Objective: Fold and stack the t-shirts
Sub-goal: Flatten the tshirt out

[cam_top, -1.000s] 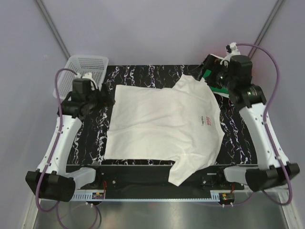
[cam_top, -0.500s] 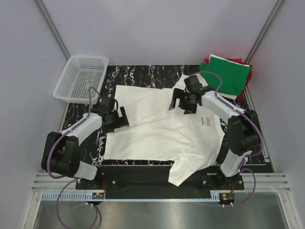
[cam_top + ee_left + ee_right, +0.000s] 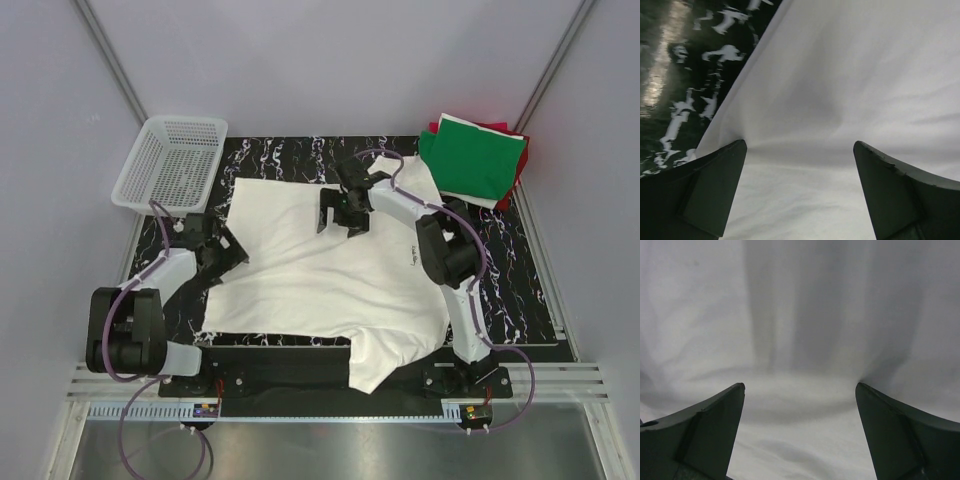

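Cream-white t-shirt lies spread across the black, white-veined tabletop in the top external view, its small red logo towards the right side and one sleeve draped over the near edge between the arm bases. At the far right corner a folded green t-shirt sits on top of a red t-shirt, of which only an edge shows. A white mesh basket stands at the far left corner, apart from the shirts. The left end effector is low at the left border of the cream-white t-shirt, and the right end effector is down on the shirt's far middle part. From the left wrist, both dark fingers are spread wide with nothing between them but white fabric, which creases faintly at the tips; the cloth's edge runs diagonally just beside the left finger, with the marbled tabletop beyond it. From the right wrist, the fingers are likewise released and well apart, their tips against the white fabric, which shows soft folds and fills the whole view.
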Robot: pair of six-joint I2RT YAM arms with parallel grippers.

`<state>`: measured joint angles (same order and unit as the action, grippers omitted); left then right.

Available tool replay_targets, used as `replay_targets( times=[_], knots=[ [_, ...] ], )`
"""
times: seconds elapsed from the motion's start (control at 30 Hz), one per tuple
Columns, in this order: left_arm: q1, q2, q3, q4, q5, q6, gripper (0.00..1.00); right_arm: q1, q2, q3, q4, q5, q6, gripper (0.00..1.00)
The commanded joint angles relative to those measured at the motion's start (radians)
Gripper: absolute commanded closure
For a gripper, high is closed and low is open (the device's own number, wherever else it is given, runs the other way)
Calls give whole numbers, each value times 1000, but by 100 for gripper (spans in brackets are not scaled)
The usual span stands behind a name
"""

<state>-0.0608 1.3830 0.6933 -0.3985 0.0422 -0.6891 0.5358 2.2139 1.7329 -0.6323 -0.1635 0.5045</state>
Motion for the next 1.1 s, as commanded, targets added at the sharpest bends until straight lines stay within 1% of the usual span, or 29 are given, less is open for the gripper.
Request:
replay_targets(
  times=[0.0,0.07,0.1,0.27,0.43,0.5,0.57,0.6,0.63,0.67,0.73,0.83,0.87,0.9,0.93,0.97,1.0,1.03,1.07],
  knots=[
    [59,-39,-2,-74,-103,3,2,68,111,112,-26,-56,26,0],
    [128,-58,8,-86,-99,5,2,82,144,171,-46,-73,25,0],
    [139,-70,8,-83,-90,8,2,87,173,222,-69,-74,23,0],
    [148,-90,26,-123,-123,7,2,90,204,284,-86,-77,13,0],
    [145,-153,61,-143,-74,37,2,89,165,295,-130,-30,-20,0],
    [131,-189,109,-177,-67,69,2,85,127,318,-173,19,-49,0],
    [96,-212,179,-249,-68,103,2,70,90,326,-201,47,-69,0],
    [81,-216,207,-276,-74,144,2,63,43,323,-202,70,-73,0],
    [44,-220,257,-336,-83,169,2,53,23,318,-204,79,-78,0],
    [27,-234,273,-356,-108,215,2,26,3,314,-210,87,-89,0],
    [-5,-257,281,-382,-130,241,2,-11,-32,315,-219,110,-96,0],
    [-46,-303,211,-340,-87,257,1,-97,-19,350,-230,101,-100,0],
    [-54,-311,193,-324,-52,261,1,-115,-2,405,-253,93,-98,0],
    [-63,-308,180,-310,-48,266,1,-149,47,445,-271,85,-100,0],
    [-85,-288,184,-318,-57,272,2,-161,78,492,-294,90,-104,0],
    [-92,-279,198,-332,-71,281,2,-174,110,595,-338,94,-106,0],
    [-99,-269,212,-353,-85,289,2,-184,181,652,-363,114,-104,0],
    [-105,-265,225,-355,-108,296,2,-204,217,707,-383,122,-97,1],
    [-105,-265,222,-353,-119,306,2,-214,251,800,-404,121,-92,2]
  ],
)
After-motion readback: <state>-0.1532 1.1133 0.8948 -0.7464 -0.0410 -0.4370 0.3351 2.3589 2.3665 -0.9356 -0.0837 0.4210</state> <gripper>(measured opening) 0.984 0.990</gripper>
